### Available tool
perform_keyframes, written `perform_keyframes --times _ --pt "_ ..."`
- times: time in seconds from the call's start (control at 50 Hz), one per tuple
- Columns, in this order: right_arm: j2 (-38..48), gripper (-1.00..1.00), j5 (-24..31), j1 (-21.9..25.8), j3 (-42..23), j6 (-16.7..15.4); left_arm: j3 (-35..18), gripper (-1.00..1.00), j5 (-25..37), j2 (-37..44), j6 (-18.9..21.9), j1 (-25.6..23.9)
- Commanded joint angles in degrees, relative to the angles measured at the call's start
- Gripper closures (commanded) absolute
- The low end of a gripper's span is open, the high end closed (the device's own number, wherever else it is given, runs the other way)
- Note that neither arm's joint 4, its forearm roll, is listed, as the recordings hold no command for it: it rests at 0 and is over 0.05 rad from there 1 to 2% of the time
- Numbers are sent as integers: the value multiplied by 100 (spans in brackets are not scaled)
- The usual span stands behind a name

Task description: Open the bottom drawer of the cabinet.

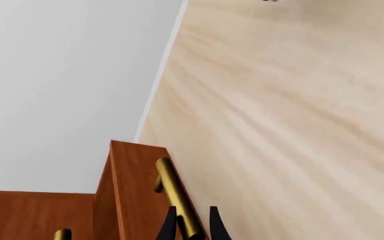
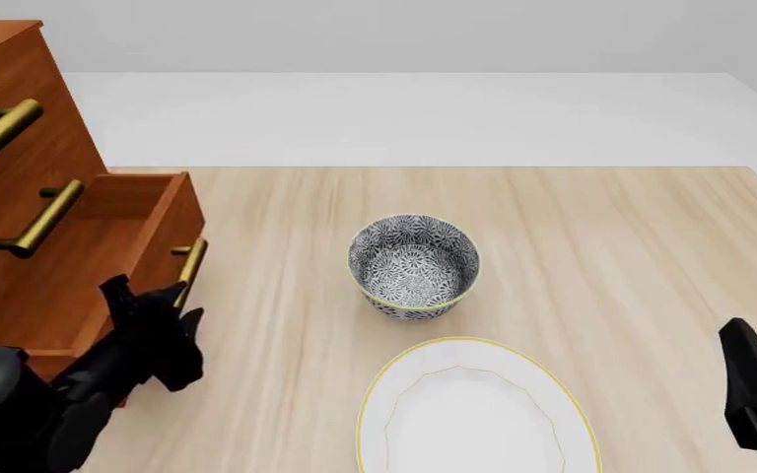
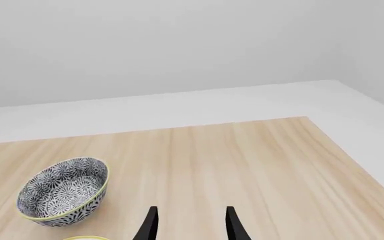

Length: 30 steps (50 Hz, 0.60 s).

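Observation:
The cabinet (image 2: 31, 108) stands at the table's far left, reddish-brown, with brass bar handles. Its bottom drawer (image 2: 115, 232) is pulled well out, showing its wood interior. My left gripper (image 2: 169, 301) is at the drawer's brass handle (image 2: 190, 268). In the left wrist view the gripper (image 1: 192, 222) has one dark finger on each side of the handle (image 1: 172, 187), open around it, with the drawer front (image 1: 135, 172) behind. My right gripper (image 2: 743, 350) is at the near right, low over the table, open and empty; it also shows in the right wrist view (image 3: 190, 225).
A patterned black-and-white bowl (image 2: 414, 264) stands mid-table, also in the right wrist view (image 3: 63, 194). A white plate with a yellow rim (image 2: 477, 414) lies in front of it. The two upper drawers keep their handles (image 2: 39, 219) above the open drawer.

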Motion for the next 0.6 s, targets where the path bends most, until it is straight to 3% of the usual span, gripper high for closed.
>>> perform_keyframes --times 0.02,0.2,0.22,0.6 --pt "0 -100 4 -4 0 4 -542 100 -21 235 66 51" --pt "0 -100 7 -4 0 7 -535 100 -21 269 42 32" --pt "0 -100 7 -4 0 7 -544 -100 -21 269 66 53" --pt "1 -100 -7 21 0 8 -537 -100 -21 313 106 84"
